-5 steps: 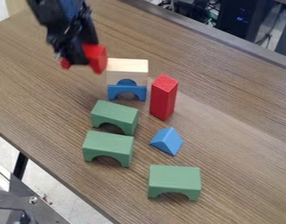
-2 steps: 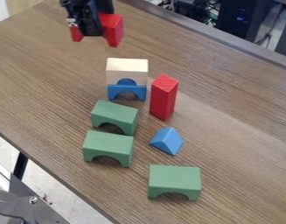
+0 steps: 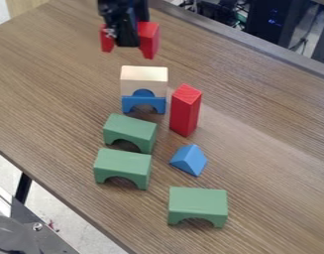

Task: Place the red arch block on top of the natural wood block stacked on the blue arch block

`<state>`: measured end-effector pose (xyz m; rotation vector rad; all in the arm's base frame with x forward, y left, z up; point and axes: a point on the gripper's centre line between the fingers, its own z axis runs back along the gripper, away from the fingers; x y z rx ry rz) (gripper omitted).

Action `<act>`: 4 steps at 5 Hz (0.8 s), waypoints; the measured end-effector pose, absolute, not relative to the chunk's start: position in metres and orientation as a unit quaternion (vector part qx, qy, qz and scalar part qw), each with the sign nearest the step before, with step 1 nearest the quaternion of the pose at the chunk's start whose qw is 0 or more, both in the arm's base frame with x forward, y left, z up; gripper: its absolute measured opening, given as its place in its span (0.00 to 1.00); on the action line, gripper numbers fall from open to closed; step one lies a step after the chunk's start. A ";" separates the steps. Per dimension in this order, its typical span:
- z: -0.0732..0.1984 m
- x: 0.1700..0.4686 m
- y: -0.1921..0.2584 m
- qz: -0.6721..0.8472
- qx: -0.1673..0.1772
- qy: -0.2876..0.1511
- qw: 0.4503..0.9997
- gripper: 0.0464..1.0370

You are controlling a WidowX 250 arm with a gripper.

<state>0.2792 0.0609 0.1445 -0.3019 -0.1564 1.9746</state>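
Setting: a brown wood-grain table, set slantwise, with dark computer equipment beyond its far right edge. Past the near left edge: pale floor, a black table leg and grey metal hardware.

Gripper: one, black, hanging over the far left part of the table. State: clamped on a red arched block, whose two legs point downward to either side of the black fingers. The red arched block is above the table, beyond the other blocks.

Pale wooden block: one, left of the table's middle, directly above a blue arch as seen here. A rounded blue shape shows where the two meet; whether it is a separate piece cannot be told.

Red rectangular block: one, standing upright on end, just right of the pale and blue pair.

Green arched blocks: three, openings toward the near side. First, on the near side of the blue arch, set slightly askew. Second, just nearer than the first. Third, nearest of all, farther right and apart from them.

Blue triangular block: one, lying between the red upright and the third green arch.
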 end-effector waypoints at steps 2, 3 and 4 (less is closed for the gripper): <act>0.134 0.289 0.060 0.848 -0.140 -0.065 0.508 0.52; 0.131 0.290 0.063 0.855 -0.143 -0.060 0.495 0.52; 0.127 0.293 0.062 0.860 -0.150 -0.051 0.485 0.52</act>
